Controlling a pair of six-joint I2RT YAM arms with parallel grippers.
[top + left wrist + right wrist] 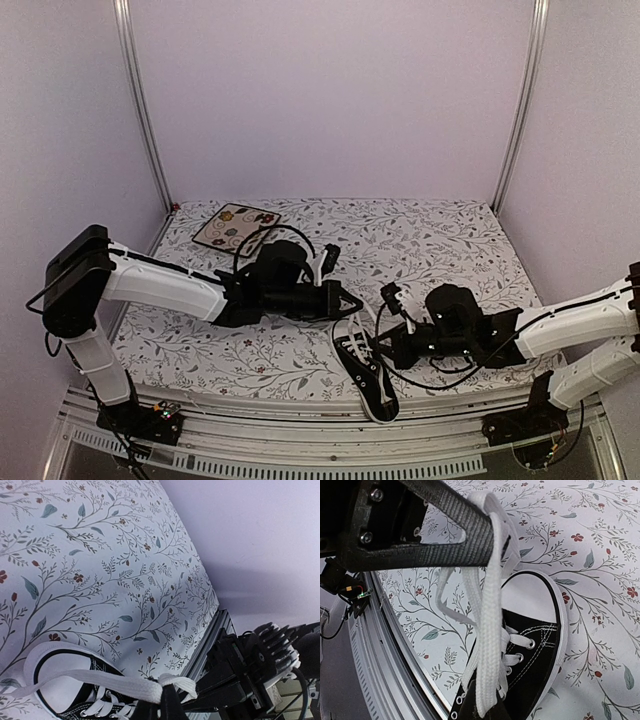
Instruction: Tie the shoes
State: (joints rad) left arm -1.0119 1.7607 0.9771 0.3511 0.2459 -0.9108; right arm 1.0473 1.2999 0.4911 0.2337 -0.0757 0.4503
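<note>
The shoe (368, 378), a black canvas sneaker with white laces and a white toe cap, lies near the table's front edge, toe away from me. My left gripper (350, 303) hovers just above its toe end, and my right gripper (386, 347) sits close at its right side. In the left wrist view the left gripper (164, 702) is shut on a flat white lace (120, 686) stretched over the shoe's toe cap. In the right wrist view the right gripper (489, 711) is shut on a lace strand (489, 630) that runs up and drapes over the left gripper's finger (455, 522).
A square floral-patterned plate (235, 228) lies at the back left of the flowered tablecloth (440, 240). The metal front rail (300, 415) runs just below the shoe. Aluminium posts (140, 100) stand at the back corners.
</note>
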